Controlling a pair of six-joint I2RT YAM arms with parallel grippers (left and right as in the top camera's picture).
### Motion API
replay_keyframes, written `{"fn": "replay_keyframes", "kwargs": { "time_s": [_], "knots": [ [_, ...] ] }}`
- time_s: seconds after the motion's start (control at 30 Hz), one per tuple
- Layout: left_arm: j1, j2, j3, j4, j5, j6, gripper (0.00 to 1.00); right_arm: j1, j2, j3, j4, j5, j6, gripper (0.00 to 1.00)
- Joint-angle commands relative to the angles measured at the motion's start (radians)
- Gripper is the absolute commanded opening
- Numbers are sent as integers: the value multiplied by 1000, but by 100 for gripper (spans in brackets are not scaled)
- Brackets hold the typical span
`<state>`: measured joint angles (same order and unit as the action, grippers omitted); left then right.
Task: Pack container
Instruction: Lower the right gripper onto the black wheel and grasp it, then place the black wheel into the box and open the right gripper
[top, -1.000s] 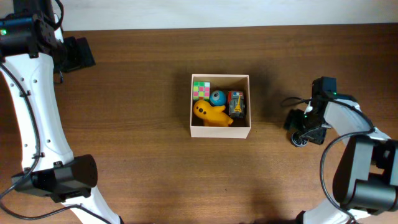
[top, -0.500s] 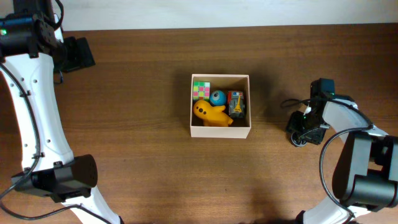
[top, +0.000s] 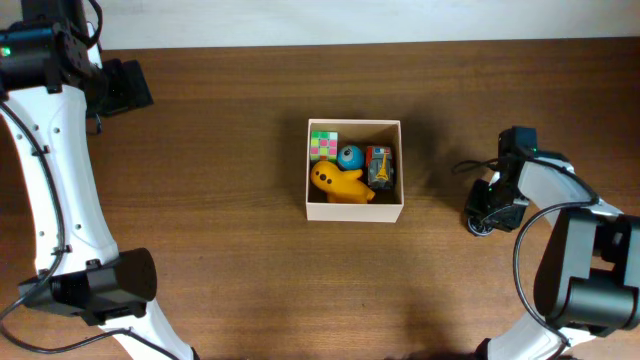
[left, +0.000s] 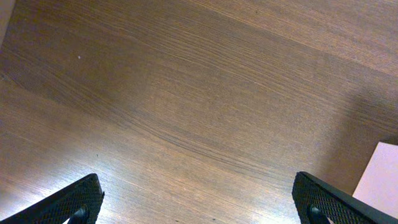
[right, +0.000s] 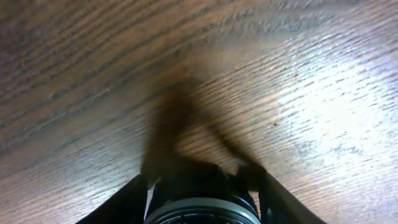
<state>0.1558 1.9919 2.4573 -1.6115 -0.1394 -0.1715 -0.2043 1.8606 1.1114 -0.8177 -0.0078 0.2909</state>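
The container (top: 353, 210), a square white-walled box, stands at the table's middle in the overhead view. It holds a pink-and-green cube (top: 322, 145), a blue ball (top: 349, 157), a yellow toy animal (top: 340, 183) and a red-and-blue toy (top: 379, 166). My right gripper (top: 486, 212) is low over the table to the right of the box, closing on a dark round toy (top: 481, 227). In the right wrist view that toy (right: 202, 199) sits between the fingers, blurred. My left gripper (top: 125, 88) is open and empty at the far left back, its fingertips (left: 199, 205) wide apart over bare wood.
The brown wooden table (top: 220, 250) ends at a pale strip along the back (top: 350, 20). A pale corner (left: 380, 177) shows at the lower right of the left wrist view. A black cable (top: 470, 162) trails by the right arm.
The right gripper has shifted slightly, down toward the front, around the dark round toy. The left arm and the box's contents have not moved.
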Motion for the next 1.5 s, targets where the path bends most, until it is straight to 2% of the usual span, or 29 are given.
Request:
{"fn": "replay_keyframes", "kwargs": {
  "time_s": [0.0,0.33,0.63,0.73,0.93,1.07,1.23,1.3,1.33,1.47],
  "knots": [
    [5,0,9,2,-8,9,99,-4,31,32,-32,-6,6,51],
    [4,-1,9,2,-8,9,99,42,-64,206,-184,-45,6,47],
    [5,0,9,2,-8,9,99,266,-184,431,-244,-97,6,47],
    [4,0,9,2,-8,9,99,369,-187,462,-219,-97,6,47],
    [4,0,9,2,-8,9,99,561,-144,450,-46,-24,6,49],
    [4,0,9,2,-8,9,99,626,-69,447,46,2,6,49],
    [4,0,9,2,-8,9,99,650,30,447,68,12,2,49],
    [4,0,9,2,-8,9,99,646,55,447,74,21,-3,66],
    [4,0,9,2,-8,9,99,641,61,447,85,20,-23,71],
    [4,0,9,2,-8,9,99,628,53,462,103,20,-74,83]
  ]
}}
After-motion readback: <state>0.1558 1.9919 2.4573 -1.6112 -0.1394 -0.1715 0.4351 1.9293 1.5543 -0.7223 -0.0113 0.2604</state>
